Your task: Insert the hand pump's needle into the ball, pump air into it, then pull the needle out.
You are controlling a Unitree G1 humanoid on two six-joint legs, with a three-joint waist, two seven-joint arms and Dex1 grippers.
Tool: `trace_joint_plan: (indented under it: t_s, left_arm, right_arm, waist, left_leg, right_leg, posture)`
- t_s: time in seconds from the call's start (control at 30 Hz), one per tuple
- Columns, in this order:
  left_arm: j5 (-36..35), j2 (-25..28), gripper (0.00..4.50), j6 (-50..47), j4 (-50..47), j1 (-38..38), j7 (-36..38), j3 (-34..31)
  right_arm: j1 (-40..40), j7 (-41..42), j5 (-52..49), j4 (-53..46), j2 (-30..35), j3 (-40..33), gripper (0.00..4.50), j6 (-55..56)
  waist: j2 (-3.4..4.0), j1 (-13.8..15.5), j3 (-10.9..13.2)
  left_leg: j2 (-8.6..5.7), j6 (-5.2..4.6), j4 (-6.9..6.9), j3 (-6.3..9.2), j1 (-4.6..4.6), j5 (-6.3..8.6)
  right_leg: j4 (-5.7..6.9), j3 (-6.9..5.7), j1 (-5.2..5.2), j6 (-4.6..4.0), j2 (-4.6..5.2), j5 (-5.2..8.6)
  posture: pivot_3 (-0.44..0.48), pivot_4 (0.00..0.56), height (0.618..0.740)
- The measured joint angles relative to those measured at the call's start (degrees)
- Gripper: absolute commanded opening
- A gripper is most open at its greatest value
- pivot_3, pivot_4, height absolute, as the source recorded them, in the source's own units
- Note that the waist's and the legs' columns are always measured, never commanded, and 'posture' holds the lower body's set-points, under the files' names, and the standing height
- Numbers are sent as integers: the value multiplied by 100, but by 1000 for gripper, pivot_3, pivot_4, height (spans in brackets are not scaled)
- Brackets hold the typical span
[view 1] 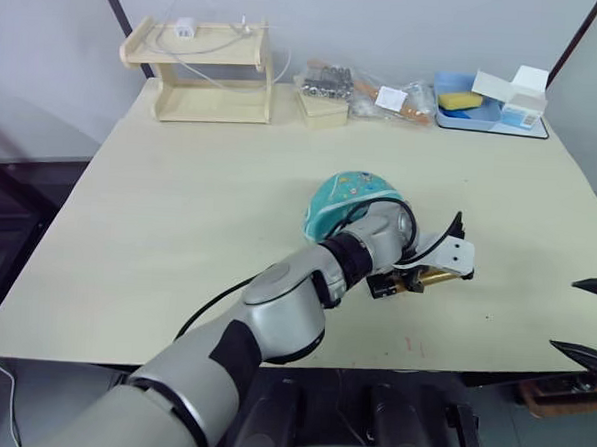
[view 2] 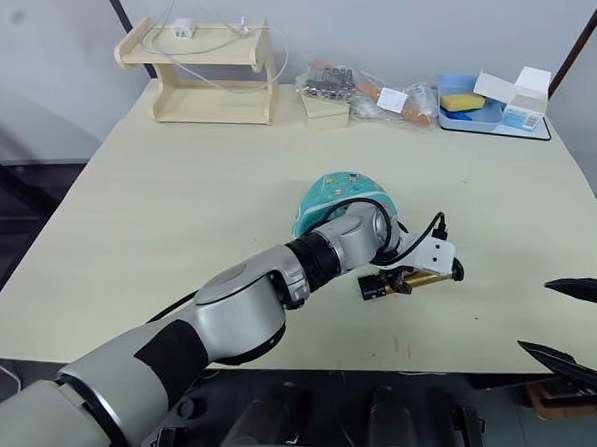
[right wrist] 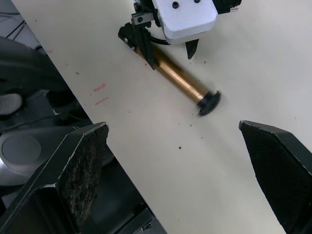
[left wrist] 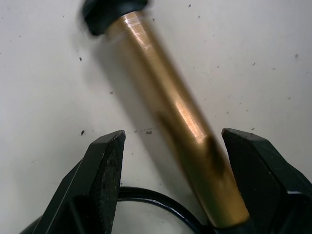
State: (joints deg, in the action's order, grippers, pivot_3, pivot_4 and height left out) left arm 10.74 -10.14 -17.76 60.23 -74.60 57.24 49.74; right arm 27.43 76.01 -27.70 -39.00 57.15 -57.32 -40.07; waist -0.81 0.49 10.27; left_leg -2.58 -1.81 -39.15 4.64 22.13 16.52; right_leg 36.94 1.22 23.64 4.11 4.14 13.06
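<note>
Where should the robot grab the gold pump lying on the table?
Probably around the middle of the hand pump, on its smooth gold tube, coming straight down from above. It lies flat on the table, so only its top and sides are free. The left gripper already has its open jaws on either side of the tube, which suits the round, narrow shape.

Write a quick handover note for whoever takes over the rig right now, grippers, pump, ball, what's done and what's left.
Left gripper: open, fingers either side of the pump, which lies on the table; not gripped yet.
Right gripper: open, holding nothing, near the table's right front edge.
Ball: on the table, just behind the left wrist.
Done: left gripper is at the pump.
Left: grip the pump, insert the needle, pump, pull the needle out. I can't make out the needle.
</note>
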Motion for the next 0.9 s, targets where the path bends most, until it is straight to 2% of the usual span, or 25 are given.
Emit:
trace_joint_plan:
  t_s: [0.53, 0.57, 0.63, 0.7, 0.83, 0.9]
  left_arm:
    - [368, -29, 3363, 185, 508, 2, -4, -420]
    - [384, -30, 3003, 182, 508, 9, -14, -419]
    - [388, -32, 2590, 174, 503, 27, -12, -419]
    - [350, -33, 1676, 91, 429, 64, 22, -546]
    - [298, -33, 128, 29, 313, 80, 86, -663]
    - [256, -32, 50, -102, 262, 84, 181, -718]
  right_arm:
    - [310, -307, -173, -360, -288, -135, 4500, -108]
    - [354, -340, -180, -379, -333, -135, 4500, -99]
    - [374, -369, -183, -379, -365, -135, 4500, -93]
    - [424, -411, -193, -378, -423, -134, 4500, -82]
    - [463, -421, -201, -379, -425, -133, 4500, -34]
    - [463, -437, -206, -378, -423, -131, 4500, 7]
  waist:
    - [0, -83, 0]
    - [0, -90, 0]
    - [0, -99, 0]
    - [0, -79, -2]
    - [-2, -7, -4]
    - [-3, 23, -4]
  left_leg:
    - [0, 0, -2, -18, -20, 0]
    - [1, 0, -2, -18, -20, 0]
    - [1, 0, -2, -20, -21, 0]
    - [2, 0, -4, -18, -24, 0]
    - [2, 0, -16, -19, -27, 0]
    - [1, 0, -19, -19, -26, 0]
  right_leg:
    - [38, 22, 0, 21, -5, 9]
    - [39, 22, 0, 21, -5, 9]
    - [39, 24, 0, 21, -5, 9]
    - [39, 22, -5, 21, -4, 9]
    - [39, 22, -15, 28, -3, 10]
    - [38, 21, -16, 32, -3, 9]
  posture:
    - [0, 150, 740]
    - [0, 150, 740]
    - [0, 150, 740]
    - [0, 150, 740]
    - [0, 150, 740]
    - [0, 150, 740]
